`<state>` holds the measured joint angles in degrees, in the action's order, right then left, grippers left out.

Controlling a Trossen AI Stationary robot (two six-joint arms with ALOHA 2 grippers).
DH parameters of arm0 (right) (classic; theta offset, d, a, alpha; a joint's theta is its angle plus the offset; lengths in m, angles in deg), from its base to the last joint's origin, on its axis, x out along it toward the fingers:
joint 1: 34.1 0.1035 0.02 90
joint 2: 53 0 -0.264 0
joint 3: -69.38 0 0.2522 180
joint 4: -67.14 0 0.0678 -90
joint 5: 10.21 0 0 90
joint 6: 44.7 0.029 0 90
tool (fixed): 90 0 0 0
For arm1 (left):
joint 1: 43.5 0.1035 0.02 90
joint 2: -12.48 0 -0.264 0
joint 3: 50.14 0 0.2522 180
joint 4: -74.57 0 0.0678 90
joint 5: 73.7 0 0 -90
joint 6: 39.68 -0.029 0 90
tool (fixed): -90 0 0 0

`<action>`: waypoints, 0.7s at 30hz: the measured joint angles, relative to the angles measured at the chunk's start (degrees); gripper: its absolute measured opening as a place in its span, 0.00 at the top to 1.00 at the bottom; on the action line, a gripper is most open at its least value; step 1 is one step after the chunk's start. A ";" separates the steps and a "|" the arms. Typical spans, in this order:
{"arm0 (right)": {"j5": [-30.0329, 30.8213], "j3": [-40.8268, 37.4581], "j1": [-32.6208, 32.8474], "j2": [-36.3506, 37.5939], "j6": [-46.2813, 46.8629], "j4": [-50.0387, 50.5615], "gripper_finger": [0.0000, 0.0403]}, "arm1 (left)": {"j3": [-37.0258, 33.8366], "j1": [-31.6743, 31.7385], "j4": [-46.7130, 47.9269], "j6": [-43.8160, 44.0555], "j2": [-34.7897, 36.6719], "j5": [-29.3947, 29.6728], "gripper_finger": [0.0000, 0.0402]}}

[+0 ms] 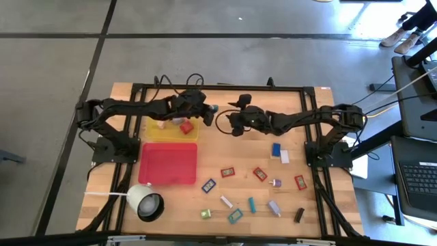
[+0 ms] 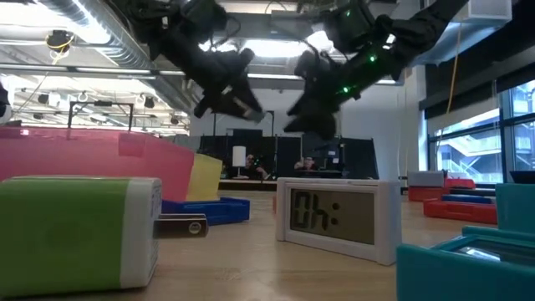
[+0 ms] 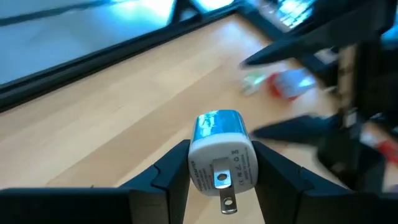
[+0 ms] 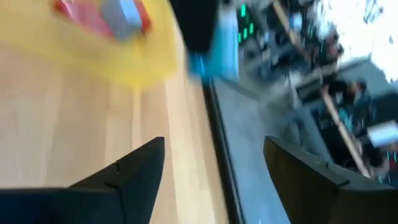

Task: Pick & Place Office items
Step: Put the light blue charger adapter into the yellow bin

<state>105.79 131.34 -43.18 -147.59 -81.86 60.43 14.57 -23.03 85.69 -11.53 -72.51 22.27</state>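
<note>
In the high view both arms are reaching toward the middle of the table's far side, in the upper centre of the frame. The left gripper is hovering just past the right edge of the yellow tray, and the right gripper is facing it from close by, the two tips near each other but apart.

The left wrist view is showing the left gripper pinching a small plug adapter, white with a blue end and metal prongs pointing toward the camera; the two dark fingers are pressing on its sides. In the high view the adapter is showing as a pale blue speck at the gripper's tip, above the wood.

The right wrist view is showing the right gripper with its fingers spread wide and nothing between them, only bare wood and the table edge beyond.

Inside the yellow tray, a red piece and a small pale piece are lying near the upper edge. Below it the red tray is sitting just beside it. A white round cup with a cord is standing in the lower left.

The remaining office items are lying scattered across the lower right part of the table: small red, blue, teal, purple, green and black pieces, well apart from both grippers. A blue block is lying nearest the right arm.
</note>
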 joint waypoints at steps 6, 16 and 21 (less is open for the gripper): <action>0.15 0.00 -1.32 0.00 8.20 13.60 0.31 | 0.01 3.51 15.29 1.10 1.51 -0.05 0.64; -2.76 0.00 -1.66 0.00 16.32 23.49 0.31 | 0.01 4.50 36.88 2.15 5.51 -3.56 0.64; -4.64 0.00 -1.64 0.00 18.29 23.95 0.31 | -0.01 4.50 47.28 2.66 4.13 -4.12 0.64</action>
<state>101.15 131.34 -44.82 -147.59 -63.57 84.38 14.56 -18.53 132.97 -8.87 -68.38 18.15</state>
